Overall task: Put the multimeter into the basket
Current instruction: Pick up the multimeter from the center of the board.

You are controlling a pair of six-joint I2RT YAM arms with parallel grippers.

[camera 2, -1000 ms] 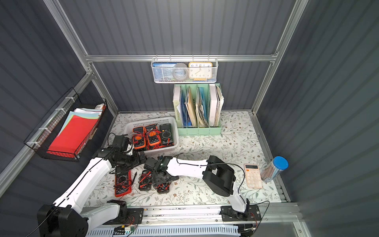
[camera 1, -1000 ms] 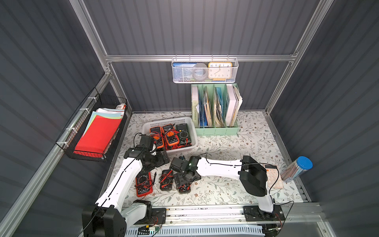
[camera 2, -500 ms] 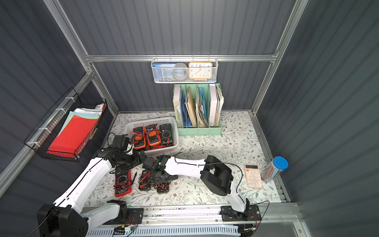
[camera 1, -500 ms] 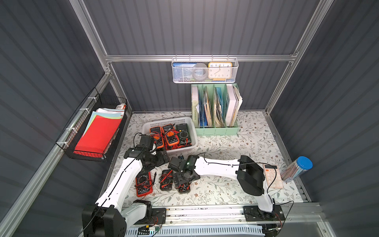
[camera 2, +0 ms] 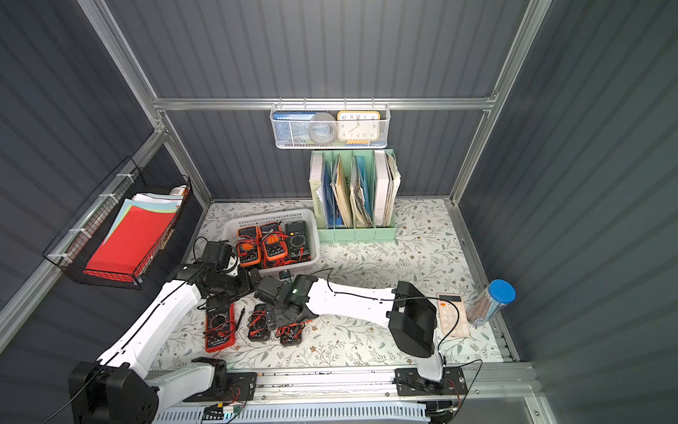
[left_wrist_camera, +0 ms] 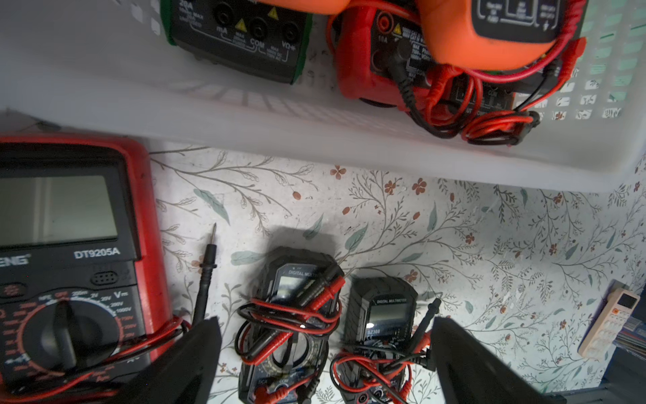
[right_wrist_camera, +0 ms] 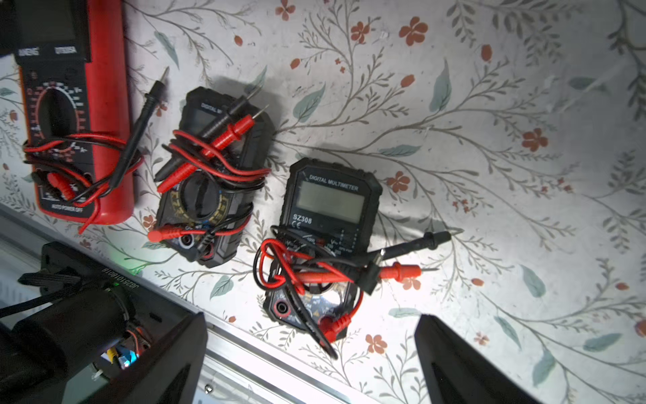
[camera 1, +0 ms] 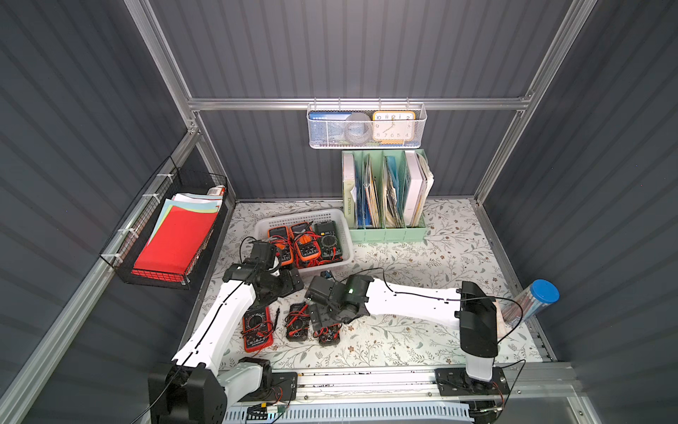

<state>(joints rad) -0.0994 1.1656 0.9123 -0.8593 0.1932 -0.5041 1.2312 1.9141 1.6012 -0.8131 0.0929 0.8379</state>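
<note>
The white perforated basket (camera 1: 346, 235) stands at the back left and holds several multimeters. On the table in front of it lie a red multimeter (camera 1: 257, 328), a black one wrapped in leads (camera 1: 298, 323) and a black SZ308 multimeter (right_wrist_camera: 328, 224). My right gripper (right_wrist_camera: 311, 320) hangs open just above the SZ308 one, with its fingers apart from it. My left gripper (left_wrist_camera: 325, 325) is open and empty, low between the basket's front rim (left_wrist_camera: 314, 140) and the red multimeter (left_wrist_camera: 70, 245).
A green file holder (camera 1: 385, 227) stands right of the basket. A calculator (camera 2: 451, 315) and a blue-capped pencil tube (camera 1: 532, 304) sit at the right edge. A black wire basket (camera 1: 172, 235) hangs on the left wall, and a mesh basket with a clock (camera 1: 367, 126) on the back.
The right arm has shifted slightly above the front multimeters. The left arm has stayed in place. Both grippers remain open.
</note>
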